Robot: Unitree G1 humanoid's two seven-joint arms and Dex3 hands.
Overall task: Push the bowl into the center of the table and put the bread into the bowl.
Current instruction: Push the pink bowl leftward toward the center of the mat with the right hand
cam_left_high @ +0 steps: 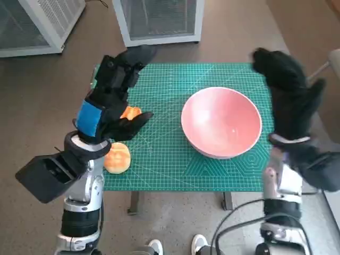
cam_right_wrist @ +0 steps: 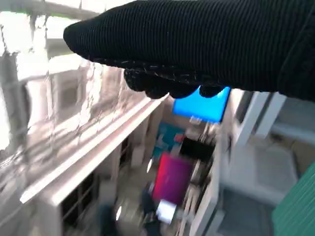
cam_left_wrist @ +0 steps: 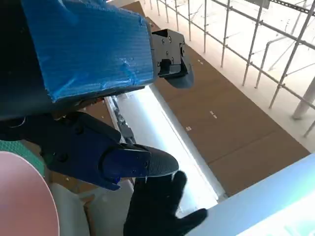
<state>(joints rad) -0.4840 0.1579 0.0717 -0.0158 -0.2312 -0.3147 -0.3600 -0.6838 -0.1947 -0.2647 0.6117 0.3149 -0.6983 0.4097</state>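
The pink bowl (cam_left_high: 221, 122) stands empty on the right half of the green mat (cam_left_high: 164, 164); its rim (cam_left_wrist: 19, 196) also shows in the left wrist view. A round bread roll (cam_left_high: 118, 157) lies near the mat's front left corner. A second orange piece of bread (cam_left_high: 130, 112) lies partly hidden under my left hand (cam_left_high: 114, 93). That hand hovers over the mat's left side with fingers (cam_left_wrist: 128, 162) spread, holding nothing. My gloved right hand (cam_left_high: 284, 85) is raised at the table's right edge beside the bowl, holding nothing; the left wrist view shows the glove (cam_left_wrist: 157, 211) with fingers apart.
White wire-fronted cabinets (cam_left_high: 159, 21) stand on the floor beyond the table's far edge. A person's shoes (cam_left_high: 202, 245) show by the front edge. A black cable (cam_left_high: 234, 223) loops near my right arm.
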